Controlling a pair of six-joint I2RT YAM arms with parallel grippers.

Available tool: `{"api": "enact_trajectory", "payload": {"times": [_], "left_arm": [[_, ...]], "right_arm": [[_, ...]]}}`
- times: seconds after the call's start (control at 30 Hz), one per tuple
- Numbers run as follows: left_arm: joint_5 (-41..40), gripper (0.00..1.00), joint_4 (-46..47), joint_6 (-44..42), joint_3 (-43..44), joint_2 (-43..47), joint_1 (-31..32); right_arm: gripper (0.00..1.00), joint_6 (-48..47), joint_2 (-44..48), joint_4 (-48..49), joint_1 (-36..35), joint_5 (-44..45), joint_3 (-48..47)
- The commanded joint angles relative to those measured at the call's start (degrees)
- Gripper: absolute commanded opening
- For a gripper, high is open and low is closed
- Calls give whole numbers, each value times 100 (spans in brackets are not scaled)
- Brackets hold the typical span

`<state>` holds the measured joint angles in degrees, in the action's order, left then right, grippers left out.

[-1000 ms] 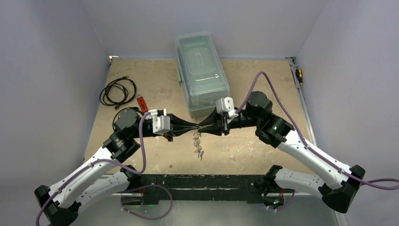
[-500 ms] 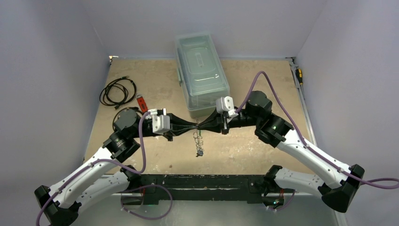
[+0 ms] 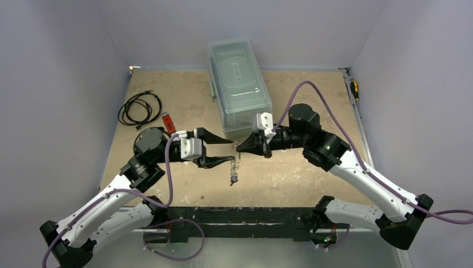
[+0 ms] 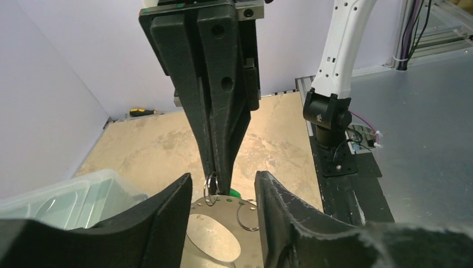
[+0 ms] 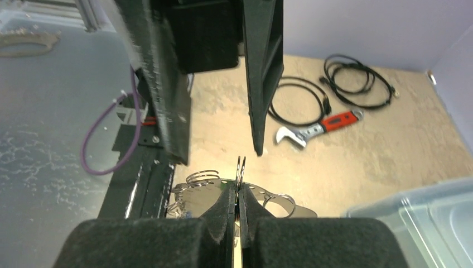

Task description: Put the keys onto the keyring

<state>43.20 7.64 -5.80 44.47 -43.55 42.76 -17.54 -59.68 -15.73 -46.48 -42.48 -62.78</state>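
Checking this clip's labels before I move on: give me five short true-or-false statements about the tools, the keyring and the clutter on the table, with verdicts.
1. The left tool has its jaws apart. True.
2. The right tool is open and holds nothing. False: it is shut on a small wire ring of the keyring.
3. The keyring lies flat on the table. False: it hangs from the right tool.
4. The clear plastic box stands beyond both tools. True.
5. The black coiled cable lies on the right side. False: it lies on the left.
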Motion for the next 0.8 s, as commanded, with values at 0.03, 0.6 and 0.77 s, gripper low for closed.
{"api": "enact_trajectory", "payload": {"times": [0.03, 0.6, 0.77], "left_arm": [[-10, 51, -687, -669, 442, 77, -33], [-74, 45, -2002, -1529, 1435, -983, -14], [213, 42, -1879, -1455, 1460, -1315, -19]], "right_arm": [[0, -459, -70, -1216, 6, 750, -800], [0, -468, -848, -3644, -78, 1944, -2385], [0, -515, -971, -3593, -167, 1774, -2338]]}}
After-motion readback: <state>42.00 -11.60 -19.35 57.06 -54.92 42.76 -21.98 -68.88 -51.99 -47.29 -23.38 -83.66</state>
